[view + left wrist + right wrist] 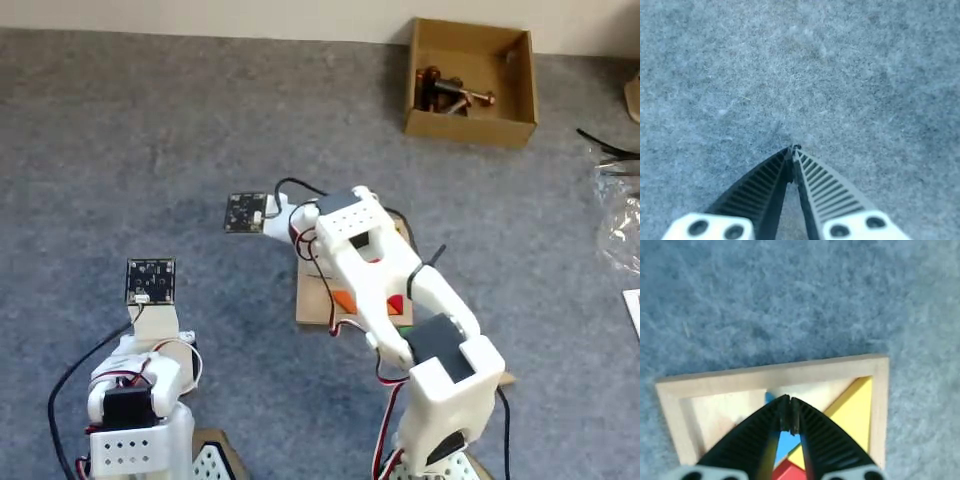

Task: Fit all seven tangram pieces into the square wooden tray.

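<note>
Grey felt table cover [800,60] lies under the left gripper [792,149], jaws pressed together, probably parked aside to leave room. Rightward, the right gripper [789,414], jaws likewise pressed together on nothing, hangs over the blue tangram piece [786,441] beside a yellow triangular piece [855,412] inside the square wooden tray [775,375], perhaps to nudge it flush

grey felt table [150,120]; wooden tray [313,303], cardboard box [465,128] on it.

No text, number or sign can be read. Cardboard box [465,125], upper right of the high view: plain walls. Wooden tray [775,375]: bare rim. Circuit board [150,281], lower left of the high view: markings too small to read.
</note>
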You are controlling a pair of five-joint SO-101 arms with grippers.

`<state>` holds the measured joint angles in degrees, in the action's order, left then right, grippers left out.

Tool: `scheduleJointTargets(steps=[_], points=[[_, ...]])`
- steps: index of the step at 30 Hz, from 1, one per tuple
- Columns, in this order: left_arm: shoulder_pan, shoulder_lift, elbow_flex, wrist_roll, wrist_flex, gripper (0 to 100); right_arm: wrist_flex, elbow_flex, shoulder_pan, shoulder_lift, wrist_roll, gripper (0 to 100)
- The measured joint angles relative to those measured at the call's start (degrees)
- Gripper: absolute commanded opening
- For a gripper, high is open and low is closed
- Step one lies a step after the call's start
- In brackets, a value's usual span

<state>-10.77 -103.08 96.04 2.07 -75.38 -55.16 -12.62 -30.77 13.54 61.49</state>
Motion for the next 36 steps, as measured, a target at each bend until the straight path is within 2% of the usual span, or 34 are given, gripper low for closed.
scheduleJointTargets(steps=[27,36], points=[[0.0,0.0,0.0,0.0,0.0,0,-7.3,0.09,9.14,-0.09,0.0,0.5],[0.0,0.0,0.0,0.0,0.0,0,-9.41,0.09,9.67,-0.09,0.0,0.5]])
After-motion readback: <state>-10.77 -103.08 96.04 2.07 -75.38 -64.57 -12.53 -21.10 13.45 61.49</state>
